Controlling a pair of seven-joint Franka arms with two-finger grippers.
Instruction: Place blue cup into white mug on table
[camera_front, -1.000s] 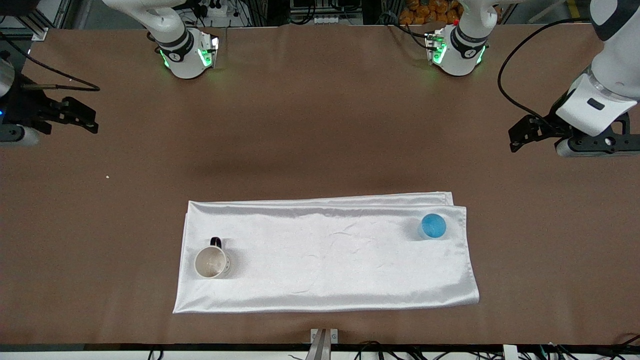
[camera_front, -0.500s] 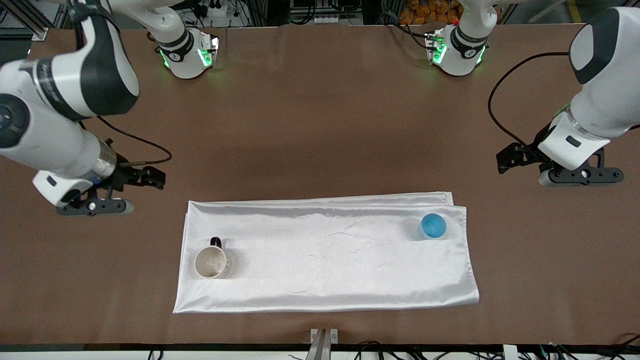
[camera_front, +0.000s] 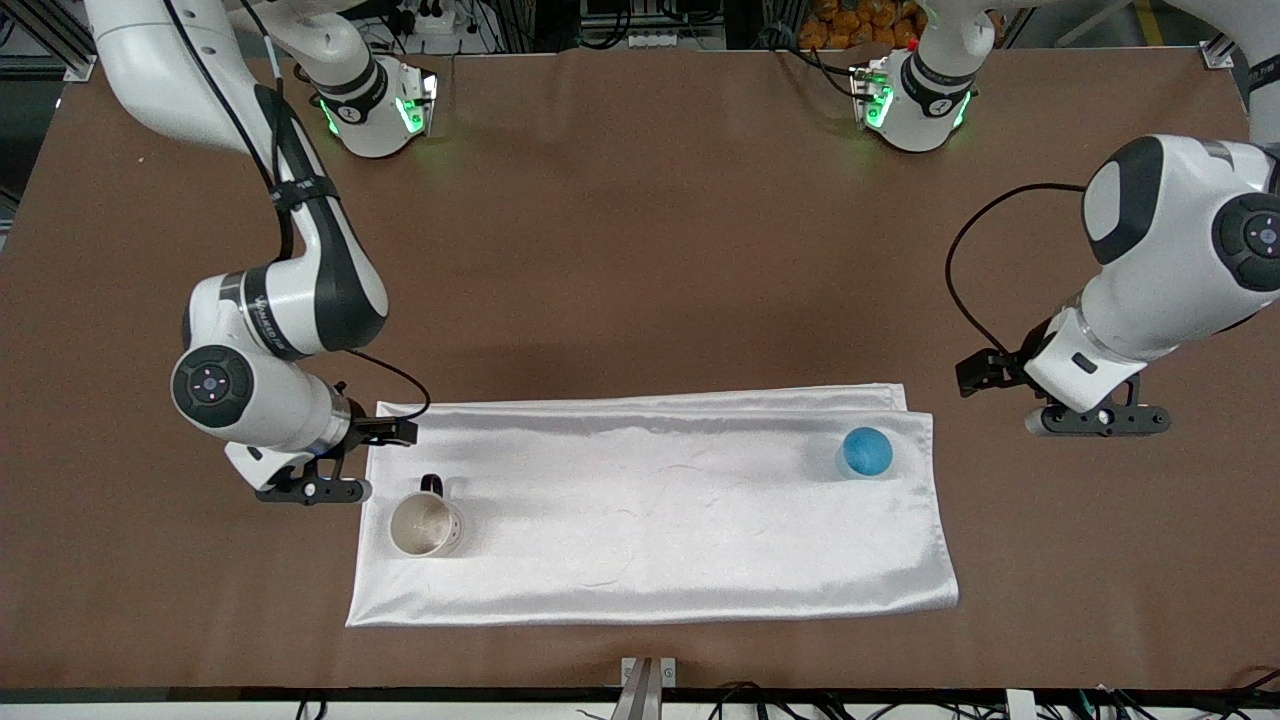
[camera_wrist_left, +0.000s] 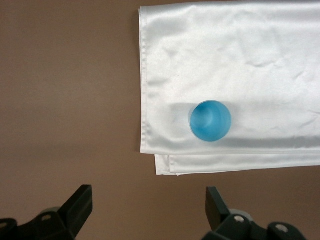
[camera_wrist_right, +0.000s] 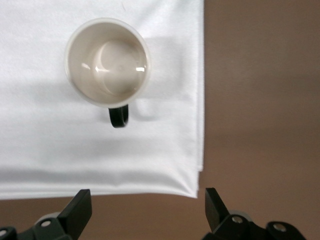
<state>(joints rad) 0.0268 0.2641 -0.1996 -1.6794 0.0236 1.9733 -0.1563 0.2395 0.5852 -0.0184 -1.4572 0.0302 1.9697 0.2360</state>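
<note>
Your right gripper (camera_front: 312, 490) hangs wide open and empty over the cloth's (camera_front: 650, 510) edge at the right arm's end, just beside the mug (camera_front: 425, 525). The mug stands upright near that end's front corner, ready to receive. The cup (camera_front: 866, 451) sits near the opposite end's edge; your left gripper (camera_front: 1098, 420), also wide, is over the table (camera_front: 640, 250) beside it. The front and right wrist views show the mug (camera_wrist_right: 107, 62) empty inside.

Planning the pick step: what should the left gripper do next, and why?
Probably shift the open left gripper over the blue cup and descend: it hangs over bare table beside the cloth, the cup upright and untouched.
</note>
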